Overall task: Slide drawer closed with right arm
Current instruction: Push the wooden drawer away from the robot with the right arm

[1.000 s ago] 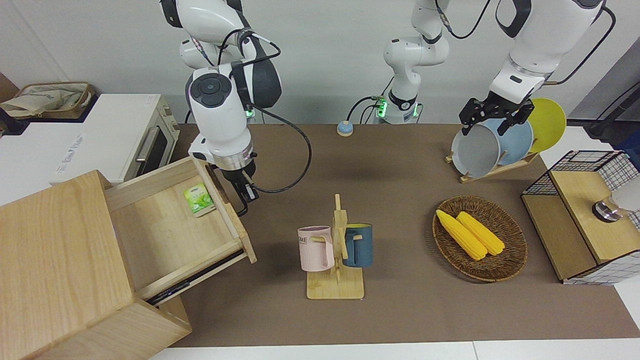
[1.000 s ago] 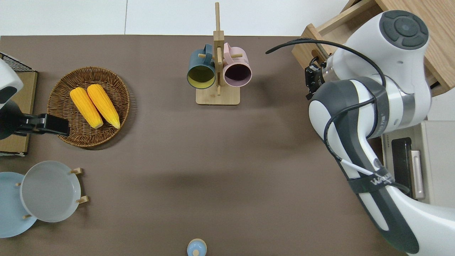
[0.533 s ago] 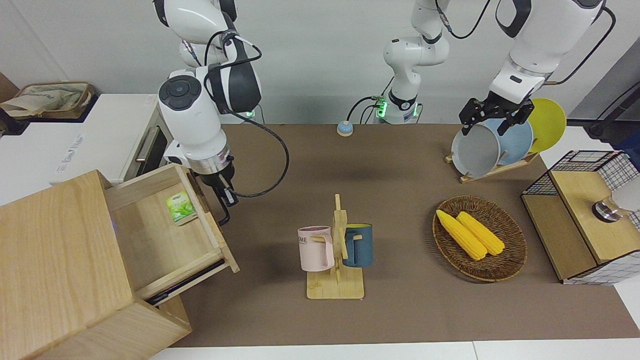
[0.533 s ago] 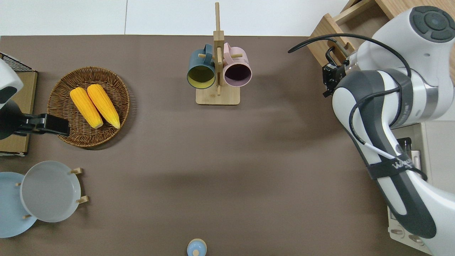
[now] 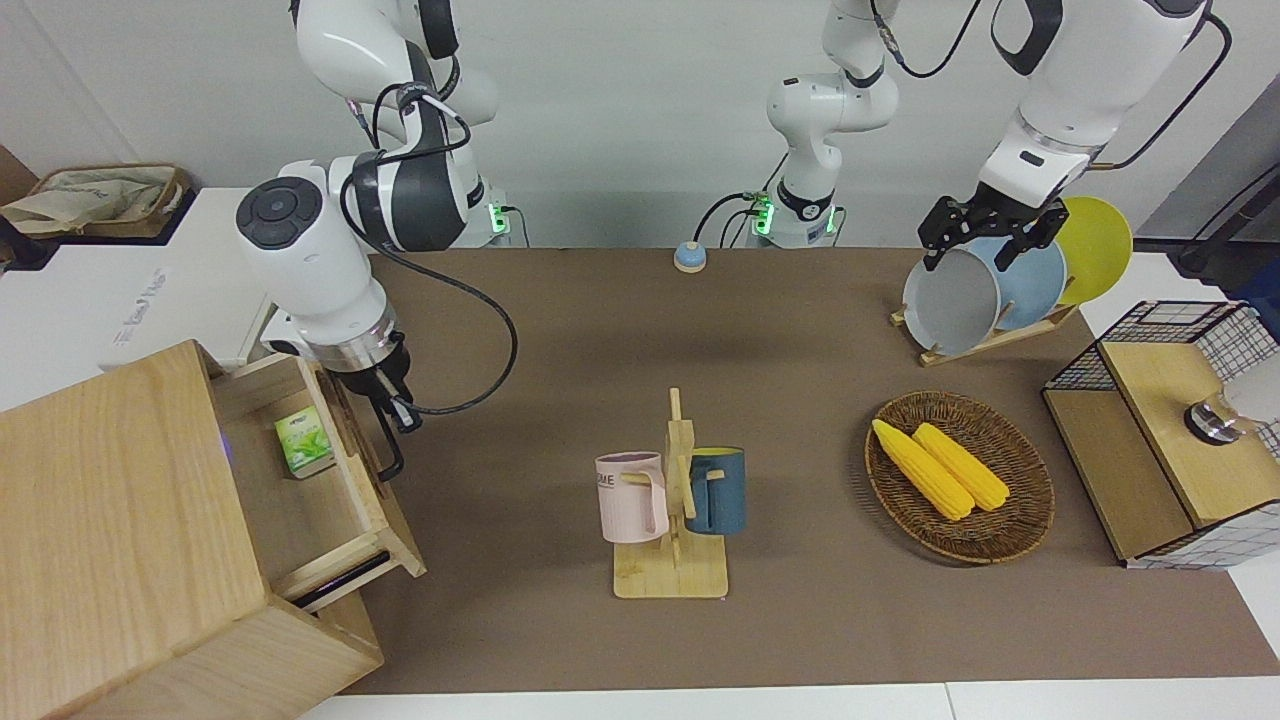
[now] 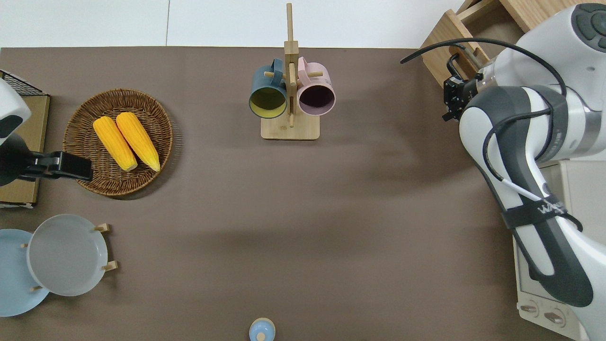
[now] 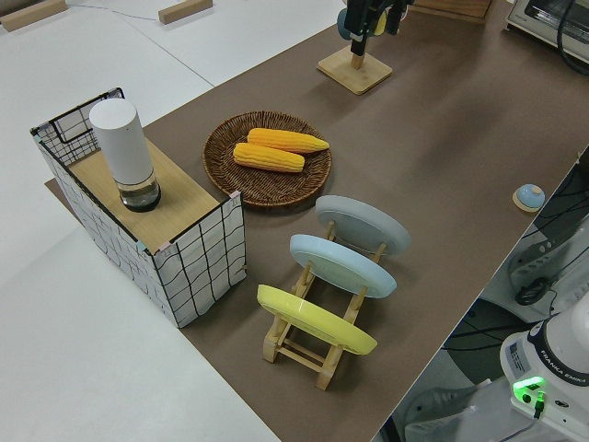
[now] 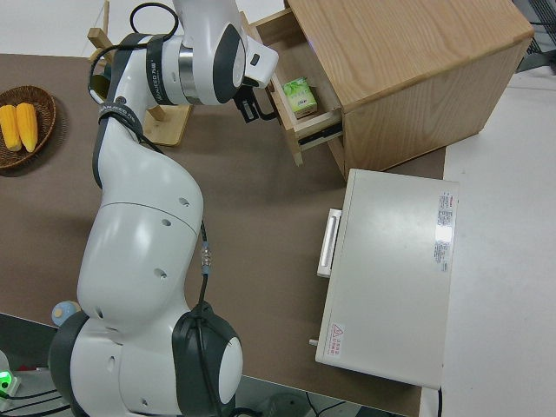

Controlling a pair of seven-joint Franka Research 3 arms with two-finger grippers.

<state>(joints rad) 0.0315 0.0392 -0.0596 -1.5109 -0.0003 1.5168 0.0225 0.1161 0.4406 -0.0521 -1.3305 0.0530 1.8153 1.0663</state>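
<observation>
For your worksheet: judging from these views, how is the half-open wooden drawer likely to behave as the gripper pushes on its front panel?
The drawer looks like rigid wood, so it should move as one piece. The right gripper presses toward one end of the panel, so it might skew slightly. The small green packet inside looks light and may slide.

Drawer [image 5: 340,470] & cabinet [image 5: 120,530]: light wood w/ visible grain; black bar handle [image 5: 385,445]. Packet [image 5: 305,440] in drawer: green w/ leaf print. Right arm [image 5: 310,260]: white, dark-grey joint caps, black cable; right gripper [image 5: 395,405] black. Table cover [image 6: 284,213] plain brown. Mugs on wood rack [image 5: 672,560]: pink [image 5: 630,497] & dark blue [image 5: 718,490], blue one yellow inside. Woven basket [image 5: 1030,520] brown, 2 yellow corn cobs [image 5: 940,468]. Plates: grey [image 5: 950,302], light blue [image 5: 1030,280], yellow [image 5: 1095,245]. Shelf box [image 5: 1170,440]: wood w/ black wire grid. Oven [image 8: 391,269] white.
</observation>
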